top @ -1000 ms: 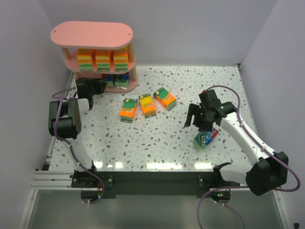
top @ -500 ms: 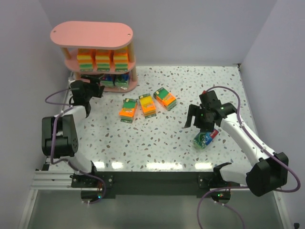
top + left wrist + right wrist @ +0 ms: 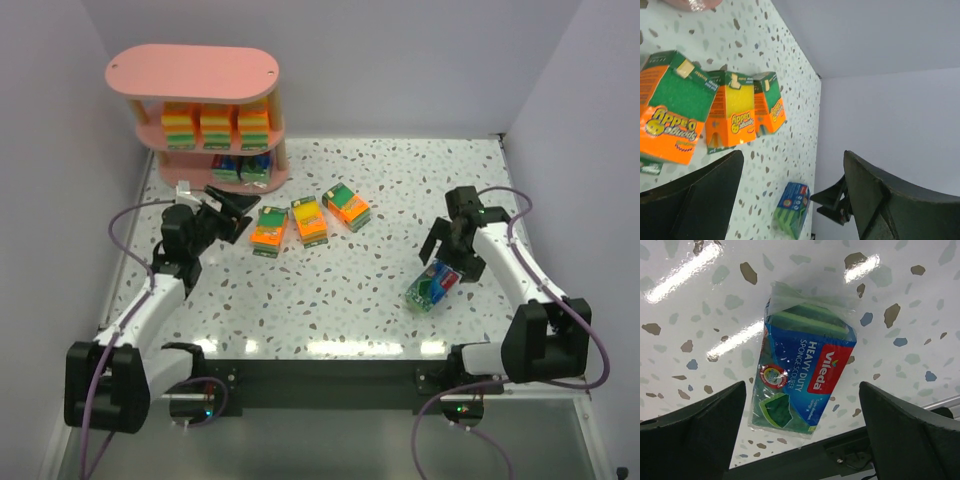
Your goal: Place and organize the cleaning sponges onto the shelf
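Observation:
The pink shelf (image 3: 192,72) stands at the far left, with three orange sponge packs (image 3: 215,125) on its middle tier and blue-green packs (image 3: 245,168) on the bottom tier. Three orange packs (image 3: 309,220) lie in a row mid-table; they also show in the left wrist view (image 3: 732,112). My left gripper (image 3: 236,208) is open and empty, just left of the row, pointing at it (image 3: 790,197). One blue-green pack (image 3: 431,286) lies at the near right. My right gripper (image 3: 453,262) is open over it, with the pack (image 3: 802,375) lying between the fingers and untouched.
White walls close the table on the left, back and right. The table's front edge (image 3: 320,352) runs close to the blue-green pack. The right gripper shows as a dark shape (image 3: 837,202) in the left wrist view.
My left arm has swung away from the shelf, forward and right, and now faces the orange row. My right gripper has shifted right and turned over the blue-green pack.

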Tool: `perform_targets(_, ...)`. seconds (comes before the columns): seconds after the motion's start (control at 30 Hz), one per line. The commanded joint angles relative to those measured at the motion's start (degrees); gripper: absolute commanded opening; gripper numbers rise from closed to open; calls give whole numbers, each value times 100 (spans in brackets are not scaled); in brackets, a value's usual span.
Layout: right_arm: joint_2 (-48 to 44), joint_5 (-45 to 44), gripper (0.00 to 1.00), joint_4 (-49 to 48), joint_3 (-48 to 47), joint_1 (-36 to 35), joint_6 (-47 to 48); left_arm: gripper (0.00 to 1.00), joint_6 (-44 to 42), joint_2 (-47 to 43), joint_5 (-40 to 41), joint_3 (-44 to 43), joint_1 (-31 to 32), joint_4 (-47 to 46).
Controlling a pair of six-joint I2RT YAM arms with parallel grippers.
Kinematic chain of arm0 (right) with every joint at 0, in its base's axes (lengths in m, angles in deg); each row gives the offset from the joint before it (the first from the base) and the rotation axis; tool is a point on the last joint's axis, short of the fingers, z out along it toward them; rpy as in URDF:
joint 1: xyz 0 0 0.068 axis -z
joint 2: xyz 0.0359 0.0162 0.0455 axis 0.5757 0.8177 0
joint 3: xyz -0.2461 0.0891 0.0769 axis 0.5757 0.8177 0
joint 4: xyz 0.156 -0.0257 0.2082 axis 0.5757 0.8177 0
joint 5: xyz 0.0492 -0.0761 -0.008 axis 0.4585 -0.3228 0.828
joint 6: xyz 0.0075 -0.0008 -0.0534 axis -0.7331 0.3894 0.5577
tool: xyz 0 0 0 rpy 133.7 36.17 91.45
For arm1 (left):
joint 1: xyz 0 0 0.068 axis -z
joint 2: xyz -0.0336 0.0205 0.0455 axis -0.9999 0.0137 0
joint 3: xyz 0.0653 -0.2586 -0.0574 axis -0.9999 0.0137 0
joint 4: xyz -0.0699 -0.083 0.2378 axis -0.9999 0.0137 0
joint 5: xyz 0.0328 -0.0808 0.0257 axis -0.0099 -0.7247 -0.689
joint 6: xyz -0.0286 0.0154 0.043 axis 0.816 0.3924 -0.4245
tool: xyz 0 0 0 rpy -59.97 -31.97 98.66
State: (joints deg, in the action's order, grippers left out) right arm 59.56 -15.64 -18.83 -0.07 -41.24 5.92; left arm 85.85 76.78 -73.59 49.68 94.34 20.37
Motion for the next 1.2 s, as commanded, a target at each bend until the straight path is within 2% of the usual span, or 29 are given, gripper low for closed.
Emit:
perform_targets(0.0,225,178,99,-317,270,72,-375,86,-266,-672,-77,444,24,675)
perform_targets(0.13,516,739,99,-905,534,81,-542,86,-634,-1262,-86,436,24,1493)
perform_targets(0.33,832,934,99,-1495,965,73,-709,86,-1127,-1878,-165,199,32,2601)
perform_targets(0.4,920,1320,91,-1889,1218,55,-735,86,-1328,-2028,-253,103,32,2951)
perform_targets(0.47,990,1627,79,-2180,1334,-137,-840,86,-1452,-2176,-341,32,32,3355)
perform_targets(0.57,1105,1681,62,-2515,1274,-787,-1112,86,-1619,-2449,-446,40,32,3709)
perform_targets(0.63,1306,1576,56,-2594,975,-1409,-1280,86,-1663,-2607,-551,111,32,3946)
perform_targets(0.7,1595,1550,56,-2647,634,-1754,-1526,86,-1699,-2810,-561,137,32,4227)
perform_targets(1.0,2712,1637,59,-2516,-958,-3380,-1913,87,-1778,-3425,-156,-91,24,5300)
perform_targets(1.1,3213,1725,73,-2349,-1626,-3724,-1940,87,-1795,-3478,-253,5,24,5415)
perform_targets(1.17,3424,1856,91,-2305,-2047,-3856,-1984,87,-1804,-3487,-446,119,32,5397)
